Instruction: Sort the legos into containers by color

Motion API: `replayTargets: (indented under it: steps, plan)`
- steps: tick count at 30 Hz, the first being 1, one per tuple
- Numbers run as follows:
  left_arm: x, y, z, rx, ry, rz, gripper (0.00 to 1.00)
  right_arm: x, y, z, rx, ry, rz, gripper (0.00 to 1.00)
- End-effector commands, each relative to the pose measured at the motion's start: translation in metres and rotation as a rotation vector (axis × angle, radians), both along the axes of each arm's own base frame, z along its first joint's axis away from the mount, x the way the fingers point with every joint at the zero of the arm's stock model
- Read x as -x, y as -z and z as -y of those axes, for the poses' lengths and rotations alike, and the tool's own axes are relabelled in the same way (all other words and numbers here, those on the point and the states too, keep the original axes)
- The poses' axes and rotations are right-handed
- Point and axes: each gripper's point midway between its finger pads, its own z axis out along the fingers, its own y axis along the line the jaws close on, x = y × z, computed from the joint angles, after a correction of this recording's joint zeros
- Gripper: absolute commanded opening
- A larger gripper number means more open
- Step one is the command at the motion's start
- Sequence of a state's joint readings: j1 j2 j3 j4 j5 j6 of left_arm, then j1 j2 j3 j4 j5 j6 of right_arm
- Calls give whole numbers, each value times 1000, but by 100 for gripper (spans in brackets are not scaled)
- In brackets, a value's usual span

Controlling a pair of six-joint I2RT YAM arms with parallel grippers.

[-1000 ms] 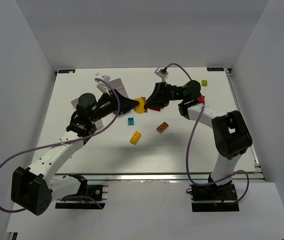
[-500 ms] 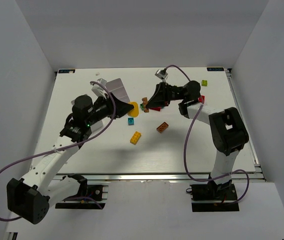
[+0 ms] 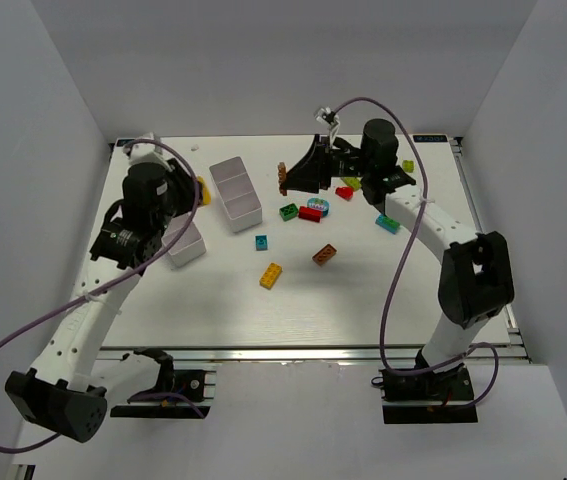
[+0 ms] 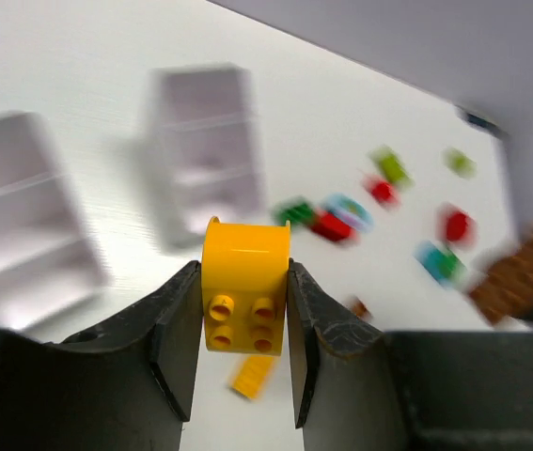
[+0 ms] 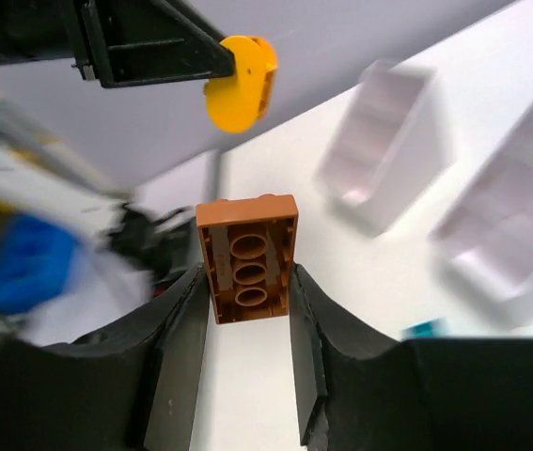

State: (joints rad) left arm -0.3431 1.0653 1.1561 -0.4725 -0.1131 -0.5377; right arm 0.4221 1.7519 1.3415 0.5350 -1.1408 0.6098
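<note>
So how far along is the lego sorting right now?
Done: nothing yet. No brick shows in the far bin or the near bin, which is partly hidden. In hand: the left jaws grip a yellow brick, the right jaws a brown brick. Left: about ten pieces lie loose on the table, among them a green brick, a teal brick and a second yellow brick.

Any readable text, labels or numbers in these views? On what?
None readable.
Dark corner tag: too small to read.
Round multicoloured piece: coloured pattern, blurred, no legible text.
Yellow brick, brown brick: studs and tubes only, no print legible.
</note>
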Motion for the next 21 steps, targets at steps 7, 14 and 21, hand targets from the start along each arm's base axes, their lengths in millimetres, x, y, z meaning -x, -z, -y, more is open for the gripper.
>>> replayTargets:
  steps: [7,14,21]
  plan:
    - [-11,39,-154,-302,-690,-206,0,-33,32,7,300,298,350,0]
    - [-62,31,-147,-425,-490,-85,0,-28,38,11,307,289,406,0]
    - [-80,31,-127,-673,-60,140,0,-25,39,11,295,278,440,0]
